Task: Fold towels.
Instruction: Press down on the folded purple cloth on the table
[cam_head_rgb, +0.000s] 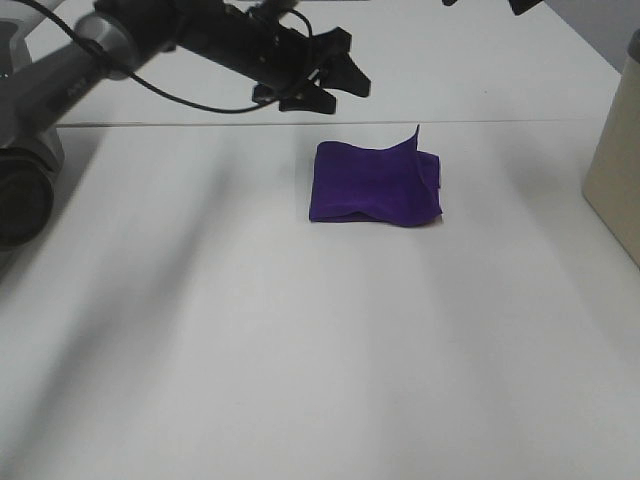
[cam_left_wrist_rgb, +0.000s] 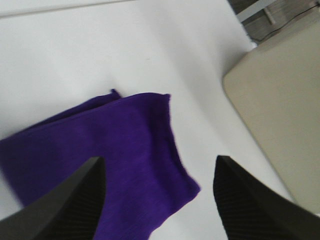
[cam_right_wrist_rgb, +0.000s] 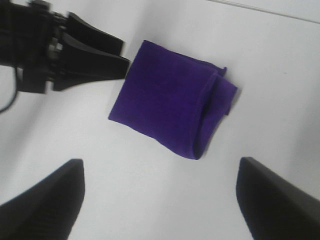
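Surface (cam_head_rgb: 250, 350): white, carrying the towel.
Towel (cam_head_rgb: 375, 185): purple, folded, lying mid-surface, one corner upturned.
Left claw (cam_head_rgb: 350, 95): aloft beyond the towel's far-left corner, jaws parted, gripping nothing.
Right claw (cam_right_wrist_rgb: 160, 200): above the towel, spread wide, empty.

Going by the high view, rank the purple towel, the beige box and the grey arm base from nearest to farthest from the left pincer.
From the left pincer, open and raised:
1. Purple towel, in the middle, just right of the pincer.
2 and 3. Beige box at the right edge and grey arm base at the left edge: too close to call.
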